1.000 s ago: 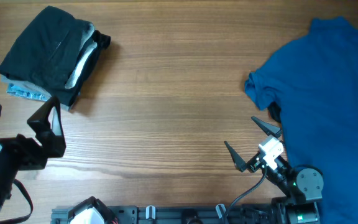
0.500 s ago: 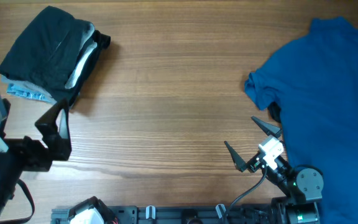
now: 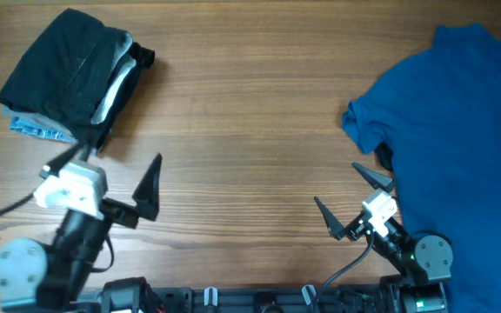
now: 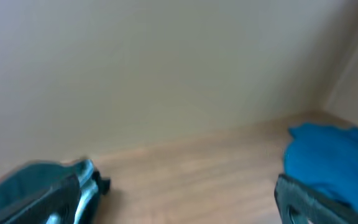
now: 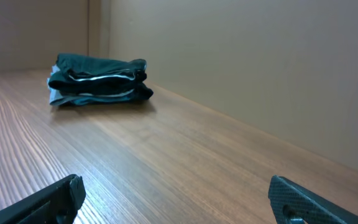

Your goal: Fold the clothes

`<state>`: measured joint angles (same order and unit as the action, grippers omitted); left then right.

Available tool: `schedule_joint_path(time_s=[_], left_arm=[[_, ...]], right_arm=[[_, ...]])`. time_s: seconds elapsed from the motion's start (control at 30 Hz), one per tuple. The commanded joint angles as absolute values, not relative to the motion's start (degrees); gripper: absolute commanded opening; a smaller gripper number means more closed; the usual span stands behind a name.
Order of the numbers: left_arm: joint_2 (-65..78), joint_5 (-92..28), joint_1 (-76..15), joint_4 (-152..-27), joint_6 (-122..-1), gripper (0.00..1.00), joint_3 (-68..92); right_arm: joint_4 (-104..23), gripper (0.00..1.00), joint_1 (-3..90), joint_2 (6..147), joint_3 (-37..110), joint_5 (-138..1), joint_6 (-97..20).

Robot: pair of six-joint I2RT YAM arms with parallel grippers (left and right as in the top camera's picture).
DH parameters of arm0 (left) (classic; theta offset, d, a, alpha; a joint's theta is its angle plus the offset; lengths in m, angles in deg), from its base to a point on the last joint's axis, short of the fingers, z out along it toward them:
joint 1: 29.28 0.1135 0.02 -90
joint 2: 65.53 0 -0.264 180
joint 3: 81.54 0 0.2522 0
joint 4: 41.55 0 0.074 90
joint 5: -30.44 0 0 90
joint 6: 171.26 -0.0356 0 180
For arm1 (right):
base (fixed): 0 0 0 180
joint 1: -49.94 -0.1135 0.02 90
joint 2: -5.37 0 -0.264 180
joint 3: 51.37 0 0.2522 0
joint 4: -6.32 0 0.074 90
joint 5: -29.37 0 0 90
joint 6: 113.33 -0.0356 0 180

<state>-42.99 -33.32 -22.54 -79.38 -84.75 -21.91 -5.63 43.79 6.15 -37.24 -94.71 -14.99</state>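
Sprawling unfolded at right, the blue T-shirt (image 3: 459, 113) looks light and limp; its near sleeve edge seems the likeliest hold. Left gripper (image 3: 118, 156) and right gripper (image 3: 336, 183): jaws apart, holding nothing.

Beyond the right gripper's fingers (image 5: 316, 200) a wood-grain table (image 5: 166, 155) runs to a plain beige wall (image 5: 260, 74), evenly lit, with a room corner (image 5: 98, 31) up to their left.

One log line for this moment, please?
left gripper open, empty | right gripper open, empty | folded stack left | blue T-shirt unfolded right
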Motion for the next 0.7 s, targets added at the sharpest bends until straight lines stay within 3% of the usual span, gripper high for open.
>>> schedule_joint_path(time_s=[0.0, 0.13, 0.37, 0.67], left_arm=[[-53.5, -34.0, -25.0, -68.5, -80.9, 1.00, -35.8], [-65.2, -37.6, -27.6, -60.1, -80.8, 1.00, -49.4], [-65.3, -37.5, -27.6, -47.1, -80.2, 1.00, -67.8], [-65.3, -37.6, -27.7, -57.9, -80.1, 1.00, -67.4]], right_arm=[[-5.3, 1.00, 43.9, 5.6, -37.3, -94.8, -15.8], [-5.3, 1.00, 43.9, 5.6, -37.3, -94.8, -15.8], [-5.3, 1.00, 43.9, 5.6, -37.3, -94.8, -15.8], [-5.3, 1.00, 43.9, 5.6, -37.3, -94.8, -15.8]])
